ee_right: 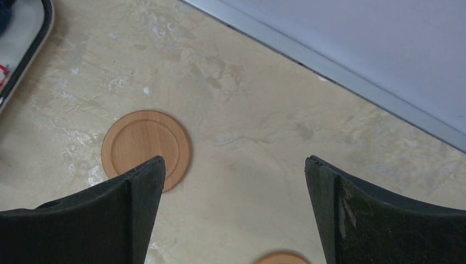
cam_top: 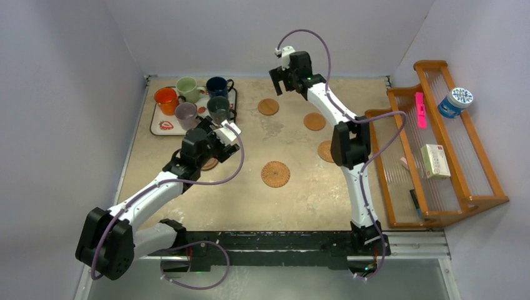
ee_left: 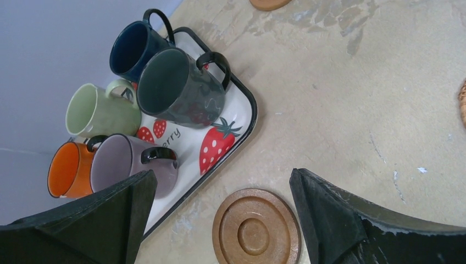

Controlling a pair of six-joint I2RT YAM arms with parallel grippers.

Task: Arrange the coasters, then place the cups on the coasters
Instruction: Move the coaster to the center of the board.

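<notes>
Five cups stand on the strawberry tray [cam_top: 159,127] at the back left: orange [cam_top: 167,100], pale green [cam_top: 187,89], navy [cam_top: 217,86], mauve [cam_top: 186,115] and dark green [cam_top: 219,108]. My left gripper [cam_top: 217,136] hangs open beside the tray, above the dark ringed coaster [ee_left: 256,231], which lies on the table between its fingers [ee_left: 221,175]. My right gripper [cam_top: 284,78] is open at the back, above bare table [ee_right: 235,160], with the plain tan coaster [ee_right: 144,146] just left of it. Two small wooden coasters [cam_top: 314,121] [cam_top: 325,150] and a larger woven one [cam_top: 275,174] lie mid-table.
A wooden rack [cam_top: 437,206] stands along the right edge, holding a blue-and-white jar [cam_top: 455,102], a pink item [cam_top: 420,109] and a small box [cam_top: 435,160]. Walls close in the back and both sides. The right arm's elbow overlaps one wooden coaster.
</notes>
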